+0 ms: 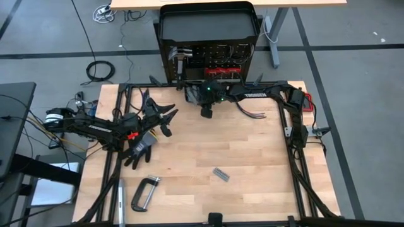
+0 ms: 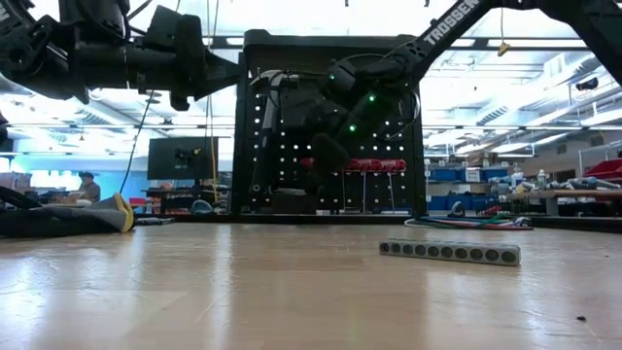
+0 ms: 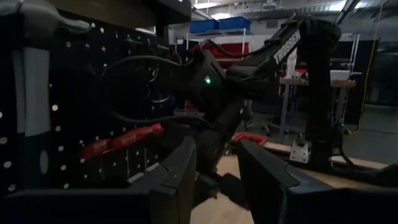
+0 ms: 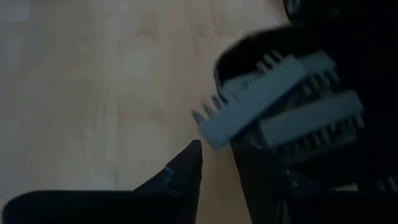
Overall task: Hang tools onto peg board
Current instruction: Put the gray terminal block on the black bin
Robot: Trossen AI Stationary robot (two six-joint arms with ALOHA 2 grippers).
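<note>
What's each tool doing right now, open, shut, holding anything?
Left tool: open, empty, raised at the table's left, facing the peg board.
Right tool: near the peg board over the table; fingers narrowly apart, nothing visibly gripped; state cannot be told.

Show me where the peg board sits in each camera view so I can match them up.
High view: the peg board is at top centre, at the table's far edge.
Low view: the peg board stands upright in the middle, behind the arms.
Left wrist view: the peg board fills the picture's left side, close up.
Right wrist view: not in it.
Shared landmark: the red-handled drivers hanging on it.
</note>
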